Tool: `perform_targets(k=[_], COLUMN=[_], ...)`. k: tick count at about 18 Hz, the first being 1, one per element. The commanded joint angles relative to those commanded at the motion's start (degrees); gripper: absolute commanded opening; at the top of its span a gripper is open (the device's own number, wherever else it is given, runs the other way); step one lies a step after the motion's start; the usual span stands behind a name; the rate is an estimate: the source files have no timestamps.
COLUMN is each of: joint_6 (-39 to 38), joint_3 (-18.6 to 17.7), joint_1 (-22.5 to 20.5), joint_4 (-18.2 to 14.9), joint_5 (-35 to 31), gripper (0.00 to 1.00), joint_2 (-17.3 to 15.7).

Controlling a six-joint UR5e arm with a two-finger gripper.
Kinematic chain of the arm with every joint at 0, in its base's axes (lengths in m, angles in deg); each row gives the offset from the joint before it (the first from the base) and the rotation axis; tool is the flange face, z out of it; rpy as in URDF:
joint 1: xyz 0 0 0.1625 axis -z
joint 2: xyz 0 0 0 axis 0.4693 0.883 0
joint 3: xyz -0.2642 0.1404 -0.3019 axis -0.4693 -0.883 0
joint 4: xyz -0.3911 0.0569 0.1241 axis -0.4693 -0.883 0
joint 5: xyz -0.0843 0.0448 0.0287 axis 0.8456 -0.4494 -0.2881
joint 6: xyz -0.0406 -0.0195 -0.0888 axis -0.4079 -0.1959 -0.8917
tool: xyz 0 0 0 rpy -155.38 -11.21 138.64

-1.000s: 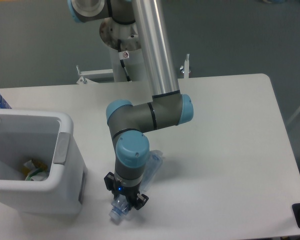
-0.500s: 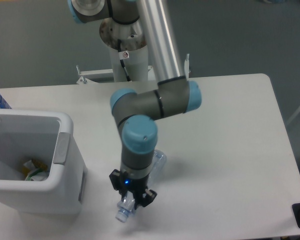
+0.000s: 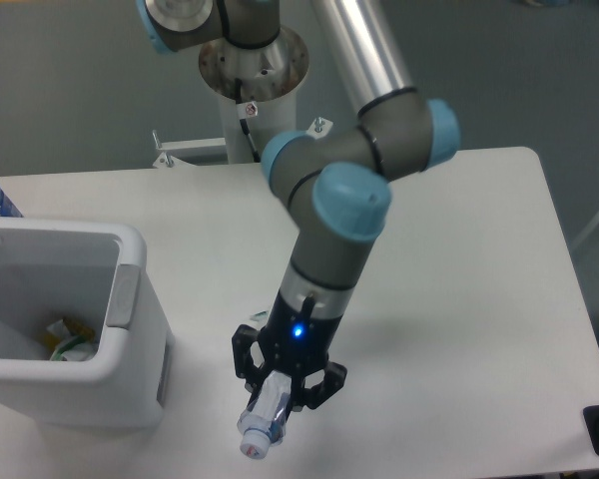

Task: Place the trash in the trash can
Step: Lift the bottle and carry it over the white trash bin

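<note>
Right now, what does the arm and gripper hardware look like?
Arm: bare silver tubes, dark grey joint housings, light blue round caps. Gripper: black, two-fingered, on a grey wrist with a blue light lit just above it. A thin black cable hangs near the white base column.

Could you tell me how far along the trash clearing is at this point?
One piece, the wrapper, already lies inside the trash can. The gripper holds the crushed bottle, apparently clear of the table beside the can. Left: carry it over the rim and drop it.

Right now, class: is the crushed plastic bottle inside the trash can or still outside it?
Outside. The crushed plastic bottle hangs in the gripper, clamped between its fingers, to the right of the white trash can.
</note>
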Motion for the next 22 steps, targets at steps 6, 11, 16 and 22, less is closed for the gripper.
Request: perform_targets(k=[6, 11, 16, 22], joint_6=[-1.22, -5.17, -8.0, -7.91], joint_3=[0.79, 2.46, 4.3, 4.13], joint_1=[-0.35, 0.7, 4.56, 10.28], joint_4=[0.17, 0.26, 0.35, 0.44], joint_5=[9.32, 18.37, 21.03, 21.03], gripper=[0.18, 0.19, 0.22, 0.23], joint_2=[-6.15, -8.62, -10.2, -8.54])
